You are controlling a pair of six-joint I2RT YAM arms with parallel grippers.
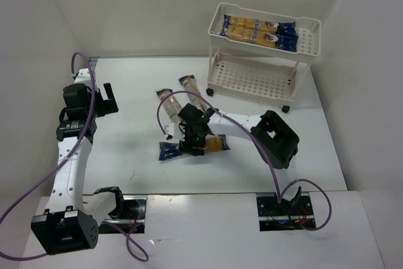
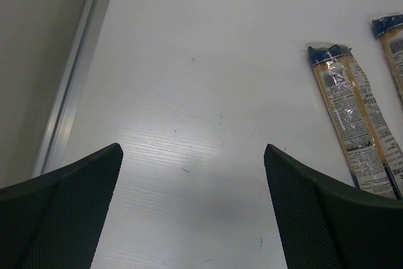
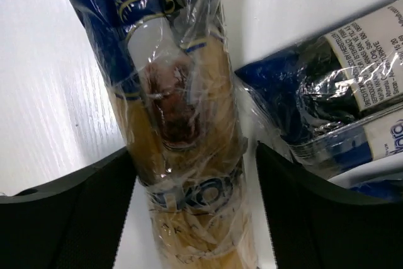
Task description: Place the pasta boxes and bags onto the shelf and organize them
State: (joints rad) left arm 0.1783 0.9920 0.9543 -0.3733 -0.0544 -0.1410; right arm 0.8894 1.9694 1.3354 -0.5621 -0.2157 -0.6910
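Observation:
The cream-white shelf (image 1: pixel 252 77) stands at the back right, with two pasta bags (image 1: pixel 259 31) lying side by side on its top tier. Three more bags lie on the table. My right gripper (image 1: pixel 194 135) (image 3: pixel 194 149) is low over the nearest bag (image 1: pixel 217 143) (image 3: pixel 182 155). Its open fingers straddle the bag's middle; the left finger touches the plastic and a thin gap shows at the right one. The other two bags (image 1: pixel 170 108) (image 1: pixel 194 91) lie just beyond. My left gripper (image 1: pixel 111 100) (image 2: pixel 192 155) hovers wide open over bare table at the left, holding nothing.
The shelf's lower tier holds nothing. In the left wrist view two bags (image 2: pixel 352 124) (image 2: pixel 393 42) lie to the right, and the table's metal edge strip (image 2: pixel 75 74) runs along the left. White walls enclose the table. Blue bag ends (image 3: pixel 327 111) crowd my right finger.

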